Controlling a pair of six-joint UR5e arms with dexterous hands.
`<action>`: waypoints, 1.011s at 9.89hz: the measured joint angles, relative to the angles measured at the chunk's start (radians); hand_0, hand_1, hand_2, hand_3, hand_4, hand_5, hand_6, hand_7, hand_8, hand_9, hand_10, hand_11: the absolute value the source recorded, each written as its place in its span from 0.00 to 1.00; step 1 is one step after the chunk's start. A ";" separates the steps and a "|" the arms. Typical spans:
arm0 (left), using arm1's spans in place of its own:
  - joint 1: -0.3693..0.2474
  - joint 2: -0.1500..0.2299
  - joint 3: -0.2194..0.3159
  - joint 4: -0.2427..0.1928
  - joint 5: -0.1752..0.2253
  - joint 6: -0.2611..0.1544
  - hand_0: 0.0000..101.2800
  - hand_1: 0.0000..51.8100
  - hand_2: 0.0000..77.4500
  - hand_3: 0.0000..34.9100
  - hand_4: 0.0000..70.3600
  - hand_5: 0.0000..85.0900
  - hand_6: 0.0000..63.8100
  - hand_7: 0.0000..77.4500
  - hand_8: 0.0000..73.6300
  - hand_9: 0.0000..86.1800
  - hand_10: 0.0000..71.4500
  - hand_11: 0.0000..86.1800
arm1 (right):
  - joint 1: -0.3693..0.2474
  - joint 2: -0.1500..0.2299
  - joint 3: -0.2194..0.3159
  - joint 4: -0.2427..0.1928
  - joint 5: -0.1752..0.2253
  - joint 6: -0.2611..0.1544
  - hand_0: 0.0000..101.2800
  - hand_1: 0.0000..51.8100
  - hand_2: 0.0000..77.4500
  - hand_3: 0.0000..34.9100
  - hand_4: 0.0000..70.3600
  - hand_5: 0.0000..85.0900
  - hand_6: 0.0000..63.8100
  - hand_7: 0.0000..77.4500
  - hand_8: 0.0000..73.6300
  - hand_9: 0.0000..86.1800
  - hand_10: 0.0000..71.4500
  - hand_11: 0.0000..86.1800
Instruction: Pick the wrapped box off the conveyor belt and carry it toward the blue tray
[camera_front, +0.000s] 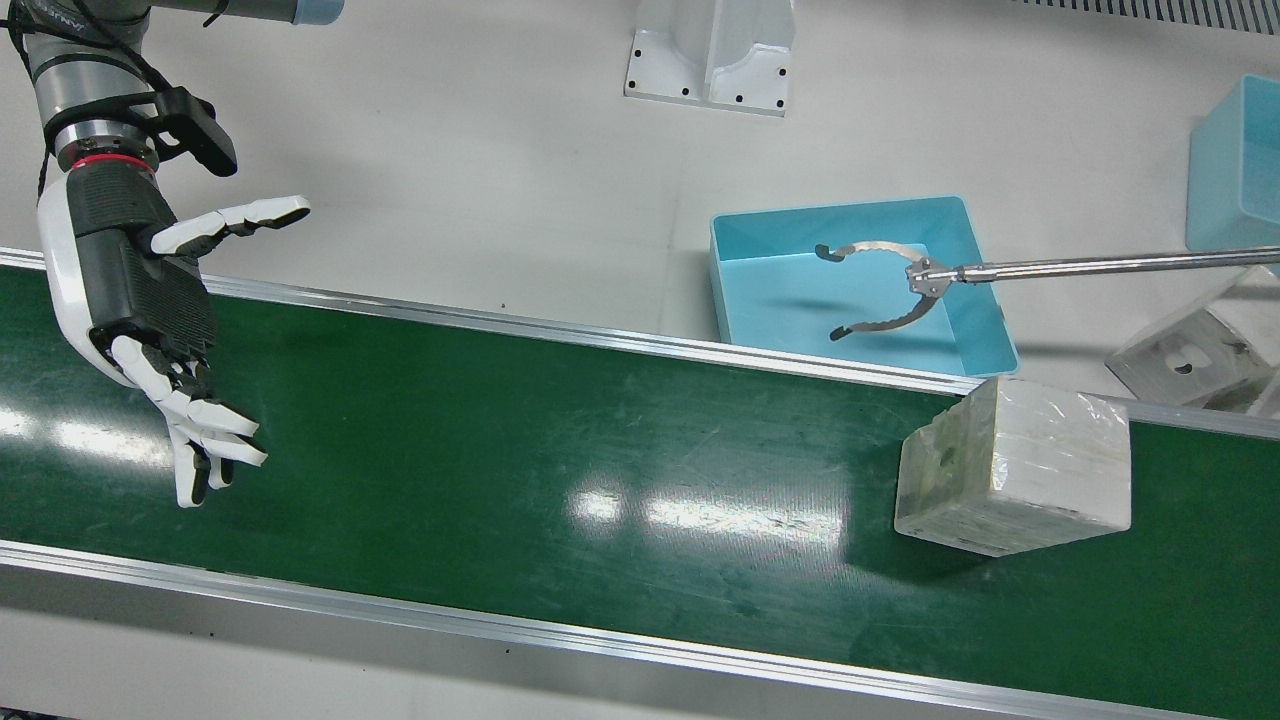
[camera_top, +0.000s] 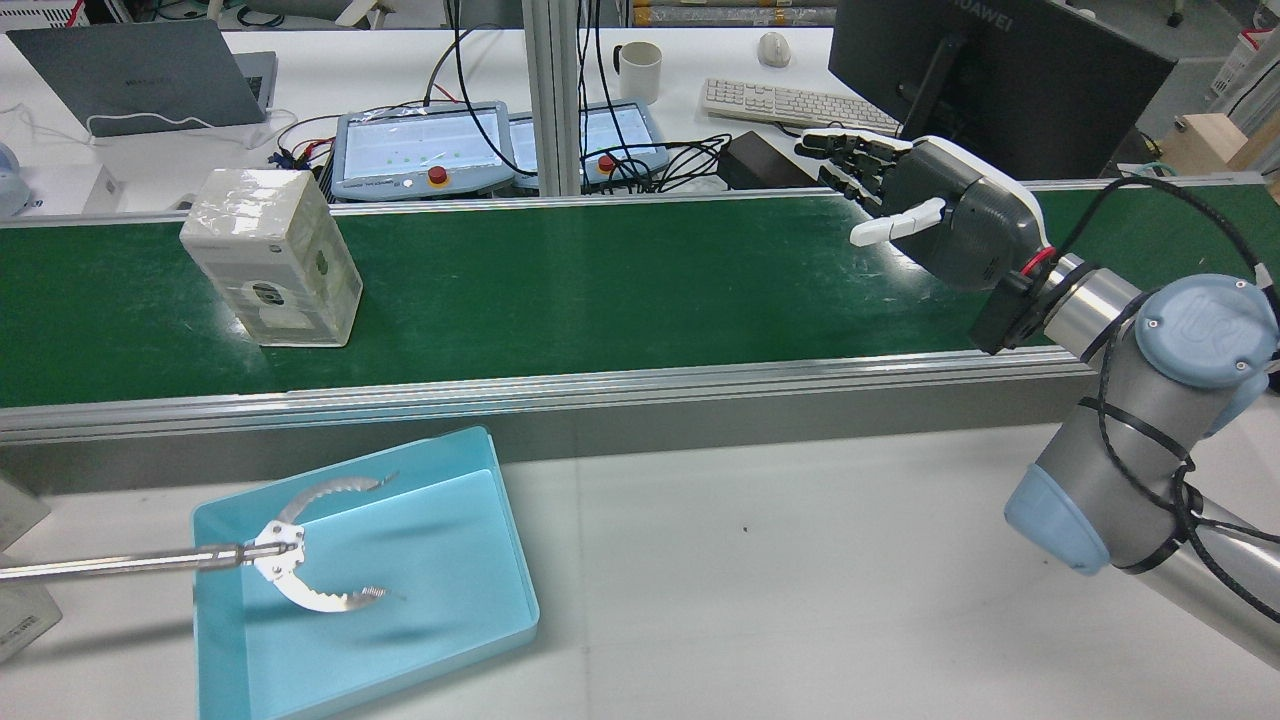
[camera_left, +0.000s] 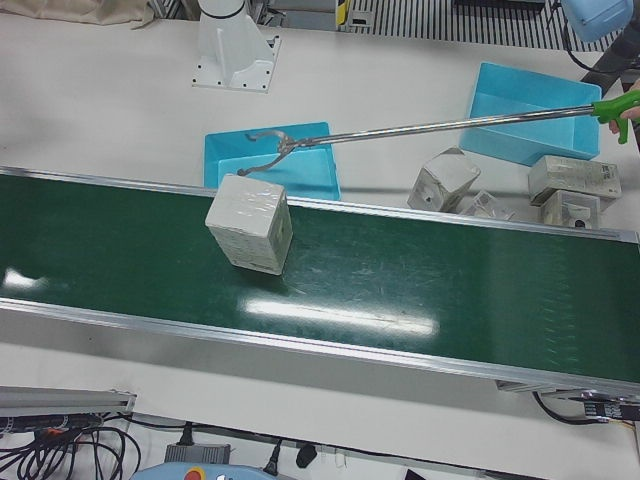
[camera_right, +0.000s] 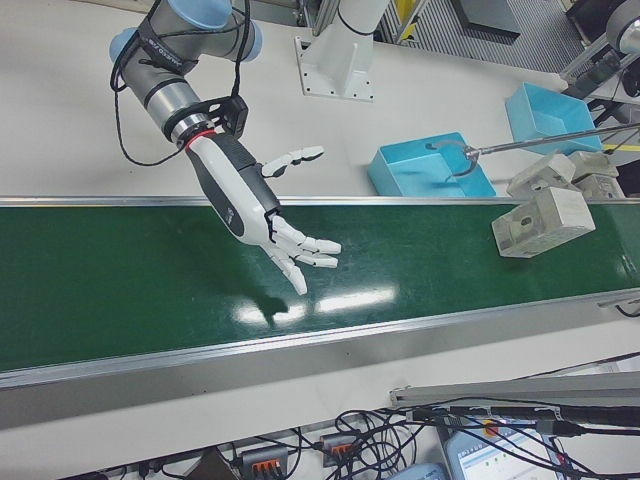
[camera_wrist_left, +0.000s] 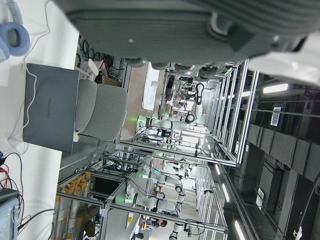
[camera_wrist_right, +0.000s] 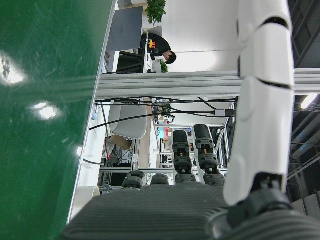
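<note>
The wrapped box (camera_front: 1015, 465) (camera_top: 270, 255) (camera_left: 250, 222) (camera_right: 545, 222), a pale block in clear film, rests on the green conveyor belt (camera_front: 600, 450), right in front of the blue tray (camera_front: 780, 300) (camera_top: 450, 560) (camera_left: 310, 175). My right hand (camera_front: 160, 330) (camera_top: 930, 220) (camera_right: 260, 210) hovers open over the far end of the belt, fingers spread, a long way from the box. Of my left hand (camera_wrist_left: 190, 30) only the palm and finger roots show in its own view. It is away from the table and nothing is in it.
A metal reach-grabber (camera_front: 925, 278) (camera_top: 270, 550), held by a person at its green handle (camera_left: 620, 105), hangs open-jawed over the blue tray. A second blue tray (camera_left: 530, 110) and several other wrapped boxes (camera_left: 575, 180) lie beyond. A white pedestal (camera_front: 710, 60) stands behind.
</note>
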 joint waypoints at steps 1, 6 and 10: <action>0.000 0.000 0.000 0.000 0.000 0.000 0.00 0.00 0.01 0.00 0.00 0.01 0.00 0.01 0.01 0.00 0.01 0.00 | -0.010 0.001 0.000 0.007 0.016 0.000 0.47 0.23 0.15 0.06 0.25 0.20 0.06 0.22 0.00 0.03 0.04 0.06; 0.000 0.000 0.000 0.000 0.000 0.000 0.00 0.00 0.01 0.00 0.00 0.01 0.00 0.01 0.01 0.00 0.01 0.00 | -0.026 0.012 -0.013 0.010 0.034 0.004 0.49 0.35 0.23 0.06 0.25 0.22 0.10 0.26 0.00 0.04 0.02 0.04; 0.000 0.000 0.000 0.000 0.000 0.000 0.00 0.00 0.01 0.00 0.00 0.01 0.00 0.01 0.01 0.00 0.00 0.00 | -0.030 0.049 -0.014 -0.007 0.031 0.009 0.49 0.35 0.25 0.08 0.26 0.23 0.12 0.30 0.00 0.04 0.00 0.02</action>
